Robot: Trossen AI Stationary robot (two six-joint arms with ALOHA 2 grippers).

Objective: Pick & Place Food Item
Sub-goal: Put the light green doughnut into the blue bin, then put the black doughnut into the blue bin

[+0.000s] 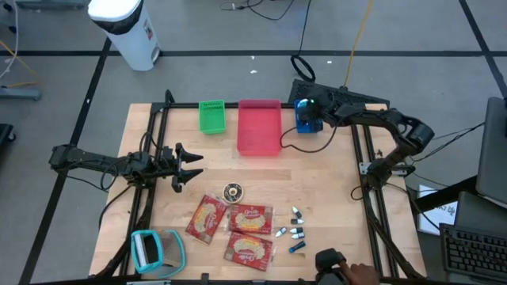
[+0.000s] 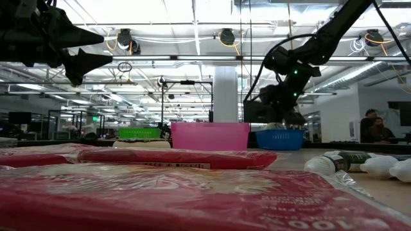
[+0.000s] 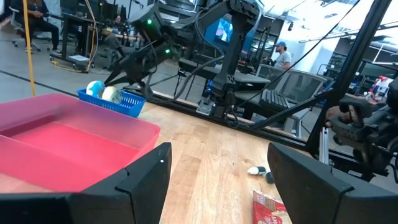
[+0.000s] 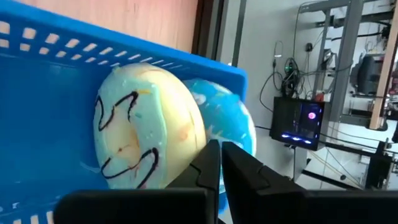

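A blue basket (image 1: 307, 117) stands at the table's far right, beside a pink bin (image 1: 259, 127) and a green bin (image 1: 211, 116). In the basket lie a pale iced doughnut with dark squiggles (image 4: 146, 134) and, behind it, a blue doughnut (image 4: 230, 124). My right gripper (image 4: 221, 165) slants down into the basket, shut, with its tips at the pale doughnut's edge. My left gripper (image 1: 186, 166) waits open and level at the table's left side. Another round doughnut (image 1: 232, 191) lies flat on the table's middle. My right gripper's shut fingertips (image 4: 208, 162) stand in front of the seam between the pale doughnut and the blue one, slanting down from the table's right. Nothing shows between the fingers. Whether they touch either doughnut, I cannot tell.
Three red snack packets (image 1: 238, 229) lie near the front edge, with several small bottles (image 1: 296, 231) to their right. A teal-rimmed clear container (image 1: 157, 249) sits at the front left. A person's hand (image 1: 356, 273) shows at the front right edge.
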